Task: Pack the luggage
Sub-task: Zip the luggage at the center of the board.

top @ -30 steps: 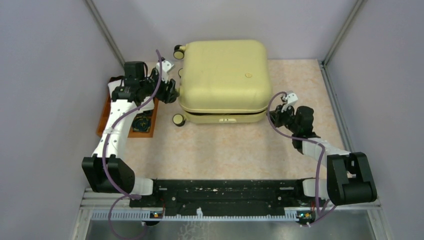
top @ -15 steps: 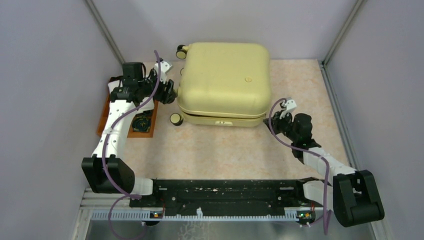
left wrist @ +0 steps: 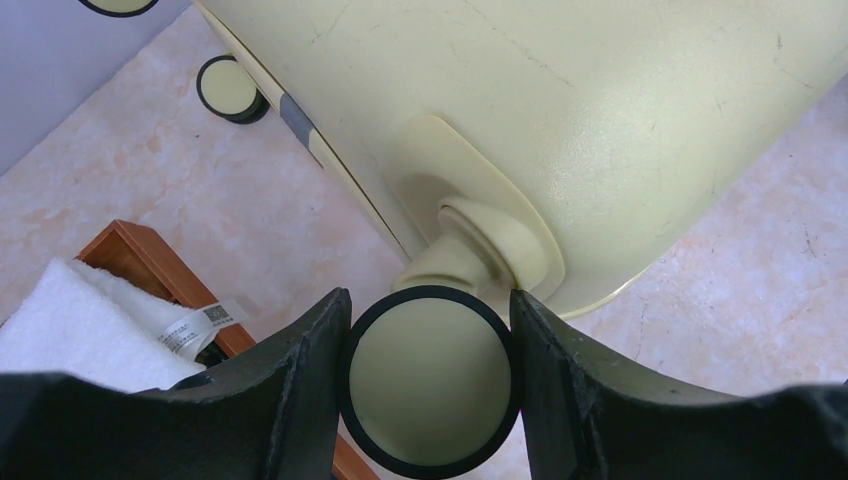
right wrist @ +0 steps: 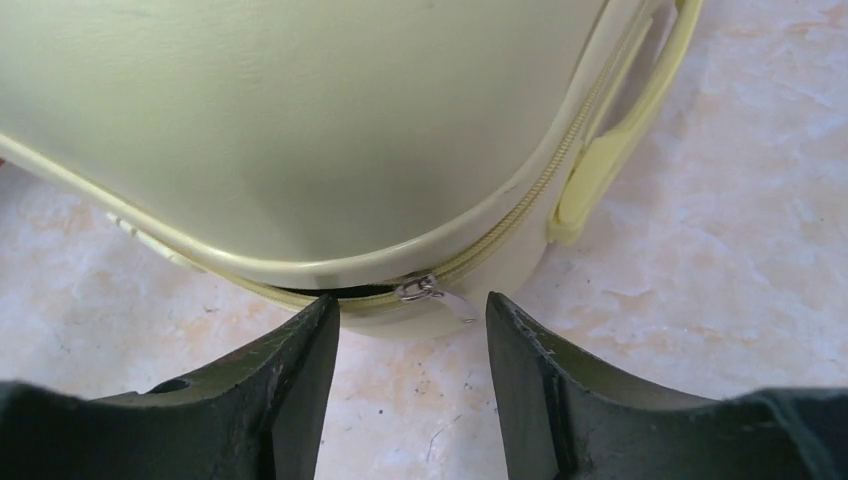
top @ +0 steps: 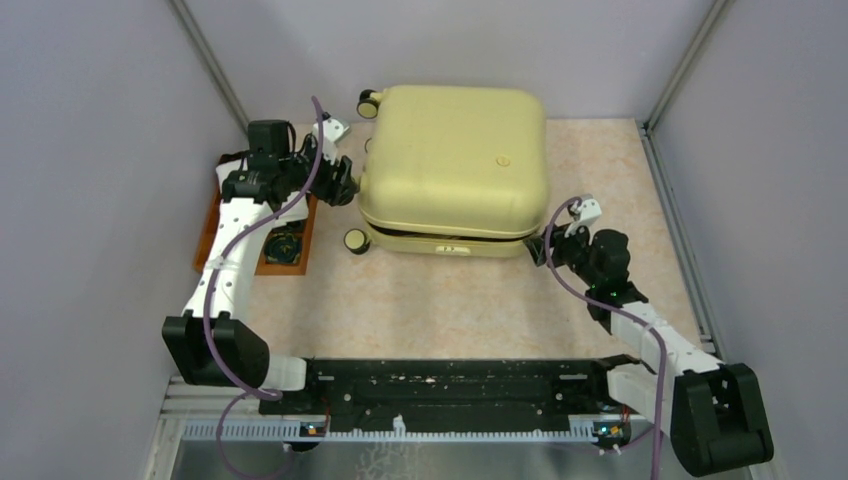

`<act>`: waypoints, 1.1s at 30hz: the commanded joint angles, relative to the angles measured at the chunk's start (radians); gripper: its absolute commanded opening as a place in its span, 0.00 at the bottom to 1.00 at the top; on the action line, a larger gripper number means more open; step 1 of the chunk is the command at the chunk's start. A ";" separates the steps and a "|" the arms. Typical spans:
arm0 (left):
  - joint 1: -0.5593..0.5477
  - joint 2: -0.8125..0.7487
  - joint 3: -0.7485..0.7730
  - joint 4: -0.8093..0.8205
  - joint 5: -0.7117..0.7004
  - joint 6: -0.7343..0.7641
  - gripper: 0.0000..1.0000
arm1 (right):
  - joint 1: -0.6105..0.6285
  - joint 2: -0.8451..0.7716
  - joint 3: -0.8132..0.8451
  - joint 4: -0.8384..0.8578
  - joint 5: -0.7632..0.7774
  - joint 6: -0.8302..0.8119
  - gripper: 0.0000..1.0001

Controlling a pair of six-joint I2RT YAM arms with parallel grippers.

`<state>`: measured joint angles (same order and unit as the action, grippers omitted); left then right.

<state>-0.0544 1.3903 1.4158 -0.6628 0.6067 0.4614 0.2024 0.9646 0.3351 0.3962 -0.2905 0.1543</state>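
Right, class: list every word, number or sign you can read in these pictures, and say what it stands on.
No text is readable.
Tag on the white towel: a square code and tiny print, too small to read.
Round badge on the suitcase lid: too small to tell whether it bears any text.

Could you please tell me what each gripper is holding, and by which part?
The left gripper grips the luggage by one wheel; the right gripper, open, holds nothing.
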 commanded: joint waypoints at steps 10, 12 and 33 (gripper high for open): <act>0.003 -0.039 0.095 0.157 0.004 -0.023 0.00 | -0.111 0.147 0.087 0.189 -0.268 0.011 0.49; 0.007 -0.037 0.103 0.157 0.001 -0.018 0.00 | -0.112 0.170 0.095 0.187 -0.302 0.023 0.43; 0.020 -0.033 0.112 0.157 -0.008 -0.008 0.00 | -0.114 0.144 0.027 0.135 -0.190 0.060 0.50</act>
<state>-0.0441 1.3983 1.4445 -0.6670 0.5945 0.4614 0.0879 1.0599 0.3031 0.5087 -0.5049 0.2539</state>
